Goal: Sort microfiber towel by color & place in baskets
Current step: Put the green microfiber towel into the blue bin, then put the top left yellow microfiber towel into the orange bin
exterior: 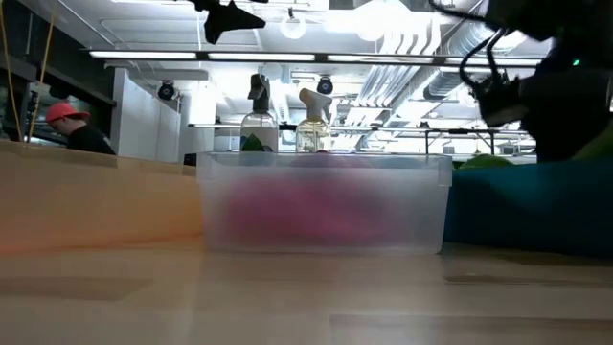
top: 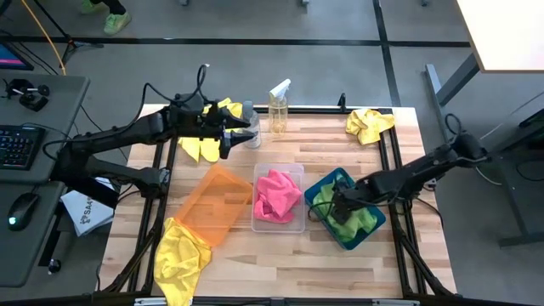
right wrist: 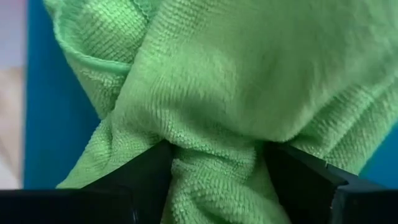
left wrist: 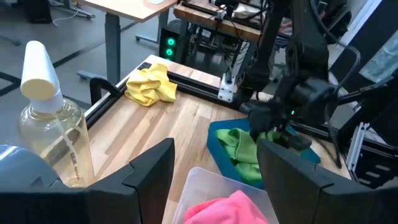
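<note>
My right gripper reaches down into the teal basket and is part open around a lime green towel. The clear basket in the middle holds pink towels. The orange basket lies tilted, with a yellow towel at its near end. My left gripper is open with nothing between its fingers; it hovers near the far edge next to two spray bottles. A yellow towel lies under its wrist. Another yellow towel lies at the far right corner. My right gripper has a loose fold of the green towel between its two fingers, coming from above and slanting from the table's right. The cloth gathers in creases at the fingers. The rest of the towel lies in the teal basket on other green cloth.
The spray bottles stand close to my left gripper. A black frame rail runs along the table's edges. Bare wood lies between the baskets and the far edge. A person in a red cap shows beyond the table.
</note>
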### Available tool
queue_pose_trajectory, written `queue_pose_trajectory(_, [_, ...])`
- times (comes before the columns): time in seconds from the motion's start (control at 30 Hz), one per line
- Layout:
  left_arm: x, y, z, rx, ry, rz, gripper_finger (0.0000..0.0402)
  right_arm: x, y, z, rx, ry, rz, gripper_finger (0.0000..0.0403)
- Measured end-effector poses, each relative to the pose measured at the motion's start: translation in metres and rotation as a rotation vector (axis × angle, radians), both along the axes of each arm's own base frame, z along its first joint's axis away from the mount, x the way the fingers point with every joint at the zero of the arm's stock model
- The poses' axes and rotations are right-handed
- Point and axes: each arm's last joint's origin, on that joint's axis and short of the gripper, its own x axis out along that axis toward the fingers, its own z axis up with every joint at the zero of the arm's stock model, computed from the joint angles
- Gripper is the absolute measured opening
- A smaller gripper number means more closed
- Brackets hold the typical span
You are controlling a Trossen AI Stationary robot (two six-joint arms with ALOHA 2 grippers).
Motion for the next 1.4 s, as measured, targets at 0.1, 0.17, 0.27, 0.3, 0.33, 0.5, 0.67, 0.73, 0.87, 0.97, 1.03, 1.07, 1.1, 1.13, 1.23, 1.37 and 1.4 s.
queue_pose_trajectory(0.1, [0.000, 0.000, -0.001, -0.007, 0.003, 0.001, 0.0216, 0.006, -0.001, -0.006, 0.031, 0.017, 0.026, 0.0252])
queue_pose_trajectory(0.17, [0.000, 0.000, -0.001, -0.009, 0.006, -0.002, 0.0216, 0.008, -0.002, 0.002, 0.055, 0.011, 0.033, 0.0252])
queue_pose_trajectory(0.27, [-0.001, -0.001, 0.000, -0.009, 0.003, -0.003, 0.0216, 0.011, -0.005, 0.032, 0.030, -0.076, 0.046, 0.0252])
queue_pose_trajectory(0.3, [-0.002, -0.001, 0.001, -0.008, 0.000, -0.003, 0.0216, 0.011, -0.006, 0.044, 0.006, -0.109, 0.039, 0.0252])
queue_pose_trajectory(0.33, [-0.002, -0.001, 0.001, -0.007, -0.003, -0.002, 0.0216, 0.010, -0.008, 0.055, -0.021, -0.137, 0.029, 0.0252])
queue_pose_trajectory(0.5, [-0.010, 0.000, 0.003, -0.001, 0.013, 0.010, 0.0216, 0.005, -0.019, 0.107, -0.156, -0.283, -0.020, 0.0252])
queue_pose_trajectory(0.67, [-0.020, 0.007, -0.004, -0.021, 0.108, 0.147, 0.0216, 0.006, -0.029, 0.130, -0.242, -0.358, -0.067, 0.0252])
queue_pose_trajectory(0.73, [-0.026, 0.013, -0.015, -0.043, 0.231, 0.288, 0.0216, 0.007, -0.033, 0.131, -0.251, -0.359, -0.079, 0.0252])
queue_pose_trajectory(0.87, [-0.038, 0.033, -0.050, -0.131, 0.552, 0.508, 0.0216, 0.008, -0.040, 0.126, -0.268, -0.340, -0.094, 0.0252])
queue_pose_trajectory(0.97, [-0.045, 0.052, -0.082, -0.206, 0.692, 0.580, 0.0216, 0.008, -0.045, 0.123, -0.279, -0.325, -0.098, 0.0252])
queue_pose_trajectory(1.03, [-0.050, 0.065, -0.106, -0.248, 0.751, 0.635, 0.0216, 0.008, -0.048, 0.122, -0.279, -0.319, -0.105, 0.0252])
queue_pose_trajectory(1.07, [-0.054, 0.072, -0.116, -0.269, 0.773, 0.664, 0.0216, 0.008, -0.049, 0.122, -0.274, -0.318, -0.106, 0.0252])
queue_pose_trajectory(1.1, [-0.058, 0.079, -0.125, -0.291, 0.789, 0.695, 0.0216, 0.008, -0.049, 0.122, -0.271, -0.318, -0.107, 0.0252])
queue_pose_trajectory(1.13, [-0.062, 0.086, -0.133, -0.313, 0.805, 0.725, 0.0216, 0.009, -0.050, 0.122, -0.266, -0.318, -0.107, 0.0252])
queue_pose_trajectory(1.23, [-0.070, 0.106, -0.148, -0.348, 0.797, 0.799, 0.0216, 0.009, -0.049, 0.122, -0.267, -0.317, -0.093, 0.0252])
queue_pose_trajectory(1.37, [-0.070, 0.127, -0.162, -0.354, 0.782, 0.793, 0.0216, 0.009, -0.049, 0.122, -0.267, -0.320, -0.089, 0.0252])
queue_pose_trajectory(1.4, [-0.070, 0.130, -0.167, -0.366, 0.788, 0.790, 0.0216, 0.009, -0.049, 0.122, -0.267, -0.320, -0.090, 0.0252])
